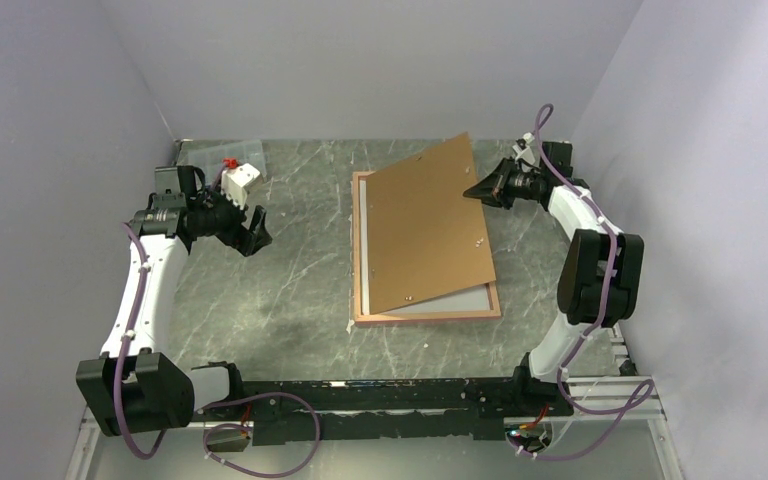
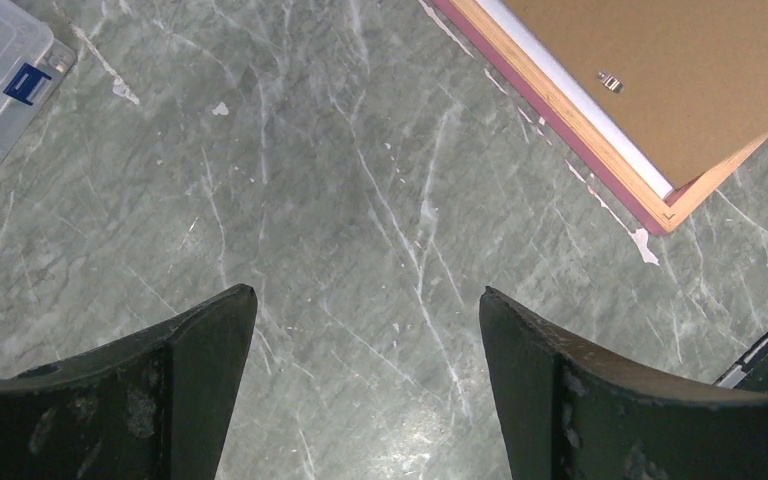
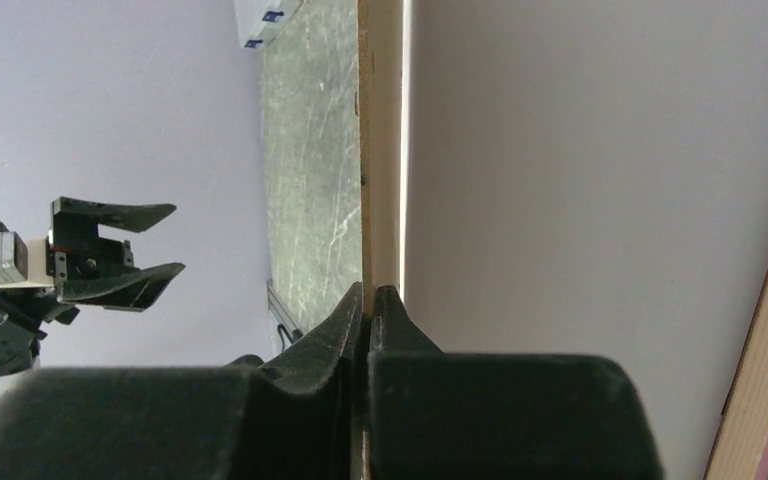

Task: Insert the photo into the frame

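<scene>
In the overhead view we see the frame [image 1: 430,317] lying tan side up at the centre of the green marbled tabletop [image 1: 290,300]. The photo [image 1: 364,235] sits inside it with its white back up, showing only as a pale strip along the frame's left and lower sides. A brown backing board [image 1: 425,225] is held tilted over both, its right edge raised, and its upper right corner juts past the frame towards the top of the picture. The right gripper [image 1: 480,188] is clamped on the board's right edge, with its fingers pressed together on the thin panel in the wrist view. The left gripper [image 1: 258,230] hangs at the left over bare tabletop with its jaws spread wide and nothing between them. A clear plastic box [image 1: 215,152] sits in the upper left corner.
</scene>
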Action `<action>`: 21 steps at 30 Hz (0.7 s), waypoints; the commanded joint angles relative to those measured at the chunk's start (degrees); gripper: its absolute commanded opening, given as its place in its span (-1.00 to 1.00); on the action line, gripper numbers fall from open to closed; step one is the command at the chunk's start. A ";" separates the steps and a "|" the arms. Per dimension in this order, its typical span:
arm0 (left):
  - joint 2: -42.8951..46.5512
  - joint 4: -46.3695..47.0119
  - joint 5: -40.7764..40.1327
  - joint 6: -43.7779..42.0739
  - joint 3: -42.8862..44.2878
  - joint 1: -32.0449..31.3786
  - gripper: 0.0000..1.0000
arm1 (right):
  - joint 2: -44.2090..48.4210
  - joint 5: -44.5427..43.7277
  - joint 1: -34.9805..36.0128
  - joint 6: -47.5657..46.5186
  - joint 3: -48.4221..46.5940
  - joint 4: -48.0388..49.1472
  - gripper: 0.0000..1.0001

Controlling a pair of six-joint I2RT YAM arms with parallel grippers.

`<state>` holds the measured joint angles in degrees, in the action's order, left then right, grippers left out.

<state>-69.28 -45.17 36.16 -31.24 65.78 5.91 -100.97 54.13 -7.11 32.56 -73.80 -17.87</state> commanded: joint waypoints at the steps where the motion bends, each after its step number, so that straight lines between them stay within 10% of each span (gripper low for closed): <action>1: -0.45 0.14 1.12 1.18 -0.39 -0.20 0.74 | -0.39 3.74 0.61 1.50 -2.59 3.81 -1.00; 21: -1.50 -0.51 1.27 1.03 -0.02 -0.23 0.74 | -0.37 -1.00 5.70 3.26 1.66 8.68 -1.00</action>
<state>-70.46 -45.32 36.16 -31.24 65.56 5.89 -102.35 52.69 -2.96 33.50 -73.41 -14.57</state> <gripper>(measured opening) 0.867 0.033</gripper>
